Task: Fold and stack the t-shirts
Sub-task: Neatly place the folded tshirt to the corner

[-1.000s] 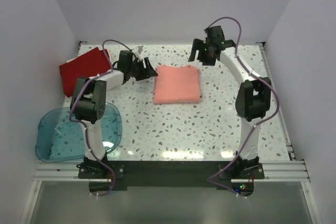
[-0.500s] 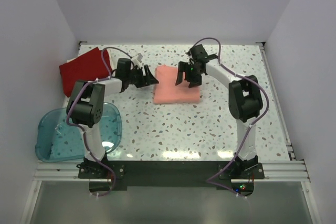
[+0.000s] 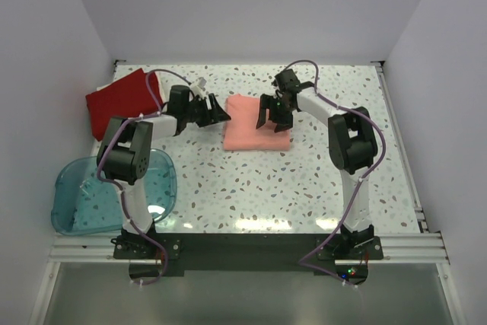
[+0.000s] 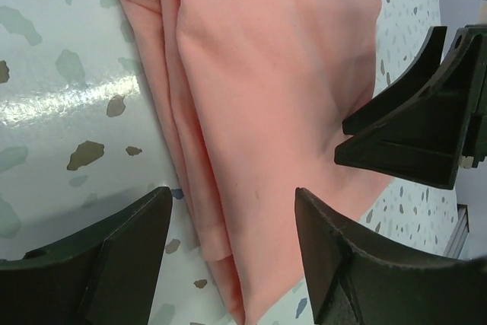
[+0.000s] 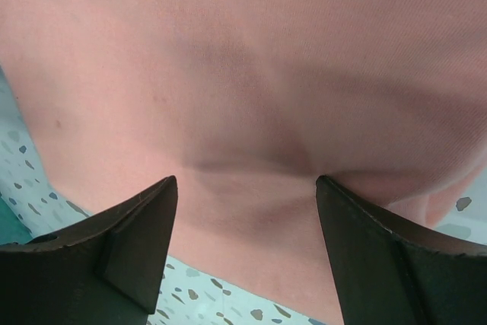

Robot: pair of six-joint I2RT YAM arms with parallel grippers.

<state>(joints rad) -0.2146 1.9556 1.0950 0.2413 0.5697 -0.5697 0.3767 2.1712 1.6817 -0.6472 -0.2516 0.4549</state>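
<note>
Both sets of jaws stood wide and empty at the folded salmon-pink t-shirt (image 3: 245, 125) on the speckled bench (image 3: 251, 188).
The salmon-pink t-shirt lay folded into a flat rectangle at the centre of the far half of the bench. The left arm (image 3: 152, 120) reached in from the left, its jaws wide apart and holding nothing, just beside the shirt's left edge; in the left wrist view the layered folded edge (image 4: 190, 150) showed between the two fingers (image 4: 99, 264). The right arm (image 3: 319, 108) held its jaws over the right part of the shirt, also wide and gripping nothing; the right wrist view showed creased cloth (image 5: 243, 74) between the fingers (image 5: 114, 249), though contact could not be confirmed. The deep red t-shirt (image 3: 118, 100) lay folded at the far left corner. A translucent blue tub (image 3: 80, 195) sat at the near left.
</note>
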